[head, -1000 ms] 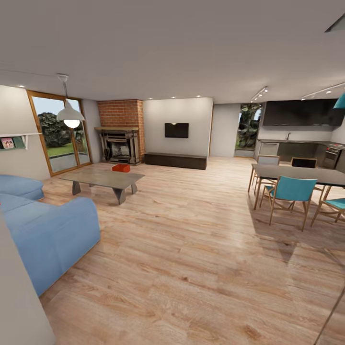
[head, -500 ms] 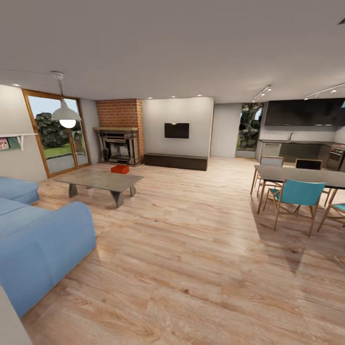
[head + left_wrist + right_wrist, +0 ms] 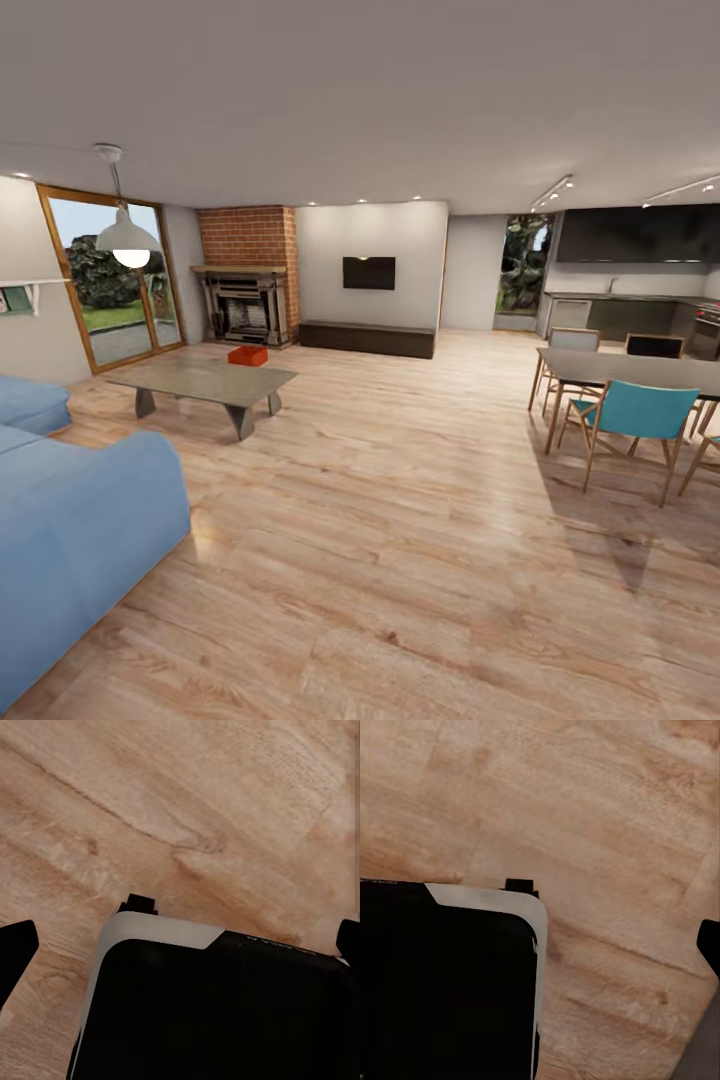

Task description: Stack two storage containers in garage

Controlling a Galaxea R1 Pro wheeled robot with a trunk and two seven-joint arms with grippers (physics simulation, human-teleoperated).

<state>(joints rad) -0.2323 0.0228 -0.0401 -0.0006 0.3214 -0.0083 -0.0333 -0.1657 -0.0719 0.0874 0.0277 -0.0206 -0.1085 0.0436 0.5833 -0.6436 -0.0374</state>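
In the head view, one orange-red storage container [image 3: 248,356] sits on the floor just behind a low grey coffee table [image 3: 205,381] in the living room, in front of the brick fireplace [image 3: 246,303]. It is several metres ahead of me, to the left. In the left wrist view my left gripper [image 3: 180,945] hangs over the wood plank floor; its dark fingertips [image 3: 15,952] stand wide apart at the picture's edges with nothing between them. My right gripper [image 3: 540,945] also hangs over the planks, one fingertip [image 3: 709,945] at the far edge, empty.
A blue sofa [image 3: 70,520] stands close at the left. A dining table [image 3: 640,372] with teal chairs [image 3: 632,418] is at the right, with a kitchen counter [image 3: 620,315] behind. Glass doors [image 3: 105,285] are at the far left. Wood floor [image 3: 400,520] runs ahead.
The whole head view has shifted: the wall edge at lower left has left the picture and the sofa has slid leftward. The container and table have not moved on their own.
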